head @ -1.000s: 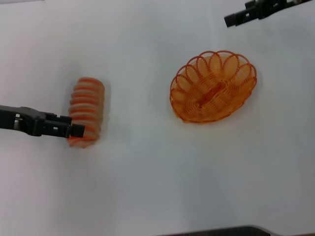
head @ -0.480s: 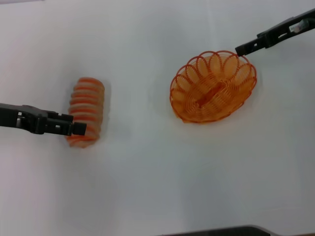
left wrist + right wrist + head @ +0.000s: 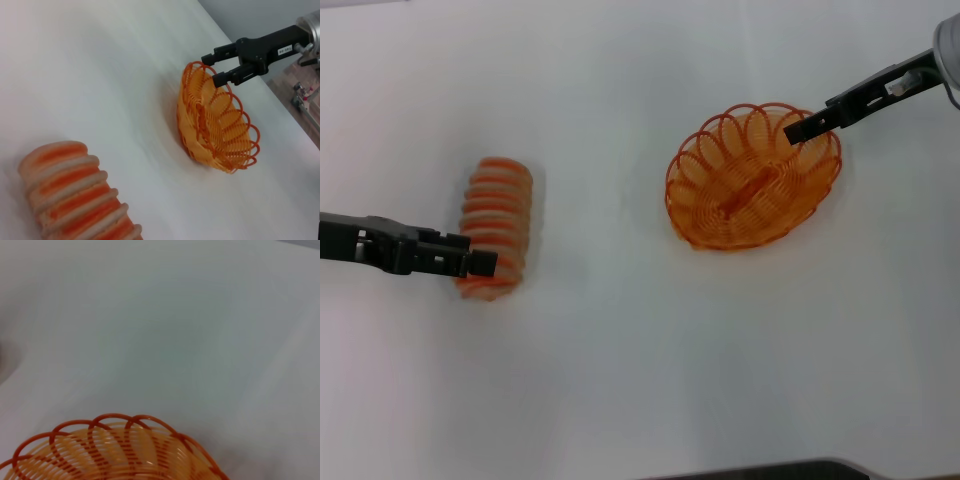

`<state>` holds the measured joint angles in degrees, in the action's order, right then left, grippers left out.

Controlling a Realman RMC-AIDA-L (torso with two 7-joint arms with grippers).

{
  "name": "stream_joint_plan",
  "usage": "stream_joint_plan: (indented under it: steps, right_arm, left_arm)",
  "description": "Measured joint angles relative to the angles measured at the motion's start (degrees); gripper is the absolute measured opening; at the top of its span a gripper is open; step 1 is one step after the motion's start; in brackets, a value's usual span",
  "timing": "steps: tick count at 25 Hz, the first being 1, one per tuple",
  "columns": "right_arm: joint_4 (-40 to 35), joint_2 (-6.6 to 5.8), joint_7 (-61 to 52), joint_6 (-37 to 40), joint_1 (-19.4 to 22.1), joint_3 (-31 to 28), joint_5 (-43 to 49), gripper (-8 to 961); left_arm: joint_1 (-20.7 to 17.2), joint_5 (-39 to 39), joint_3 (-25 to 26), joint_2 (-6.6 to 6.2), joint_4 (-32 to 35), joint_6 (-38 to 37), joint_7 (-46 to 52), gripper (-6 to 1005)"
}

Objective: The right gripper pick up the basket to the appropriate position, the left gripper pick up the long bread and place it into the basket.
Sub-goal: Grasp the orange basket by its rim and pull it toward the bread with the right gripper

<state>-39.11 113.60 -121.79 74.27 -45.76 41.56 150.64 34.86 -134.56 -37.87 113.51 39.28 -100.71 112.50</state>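
Observation:
The long bread [image 3: 498, 212] lies on the white table at the left, cream with orange stripes; it also shows in the left wrist view [image 3: 75, 200]. My left gripper [image 3: 480, 263] is at the bread's near end, touching or just above it. The orange wire basket [image 3: 750, 185] stands at the right. My right gripper [image 3: 800, 128] is at the basket's far right rim. In the left wrist view the right gripper [image 3: 218, 67] is open, its two fingers on either side of the basket's [image 3: 215, 125] looped rim. The right wrist view shows only the basket's rim [image 3: 115, 422].
The white table [image 3: 640, 330] spreads between the bread and the basket. A dark edge [image 3: 770, 468] runs along the near side. Beyond the table's far edge, the left wrist view shows brown flooring with equipment [image 3: 305, 97].
My right gripper has come down and toward the near side from the far right, reaching the basket's rim. The left gripper, the bread and the basket have stayed in place.

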Motion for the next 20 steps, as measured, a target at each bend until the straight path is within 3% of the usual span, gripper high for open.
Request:
stream_joint_plan:
  steps: [6,16,20]
  right_arm:
    - [0.51,0.54,-0.01,-0.68,-0.13,0.88,0.01,857]
    - [1.85,0.72,-0.03,-0.88,-0.77,1.46,0.0,414]
    - [2.01,0.74,-0.03,-0.77,-0.73,1.49,-0.02,328]
  left_arm:
    - [-0.07,0.0,-0.03,0.12,-0.01,0.25,0.0,781]
    - [0.17,0.0,-0.37,0.32,-0.09,0.47,0.48,782]
    - [0.29,0.0,-0.43,0.35,-0.09,0.39,0.51,782]
